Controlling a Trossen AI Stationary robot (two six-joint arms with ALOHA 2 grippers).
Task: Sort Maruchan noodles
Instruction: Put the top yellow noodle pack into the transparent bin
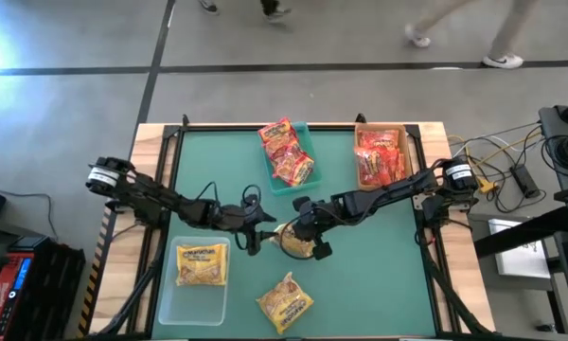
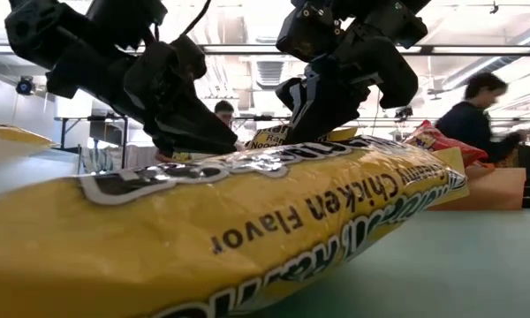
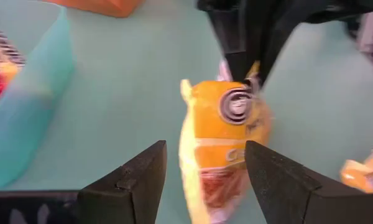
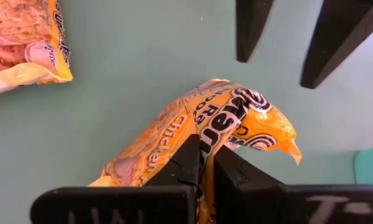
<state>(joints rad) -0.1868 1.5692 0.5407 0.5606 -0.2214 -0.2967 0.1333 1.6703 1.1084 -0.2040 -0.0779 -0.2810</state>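
Two grippers meet mid-surface: the right gripper (image 4: 204,171) fingers pinch a yellow noodle packet (image 4: 221,127) by its edge, the left gripper (image 3: 205,168) fingers wide around it. Release early (before the left closes) and it probably drops.

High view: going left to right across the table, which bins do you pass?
Clear bin with a yellow packet → teal bin with red packets → tan bin with red packets.
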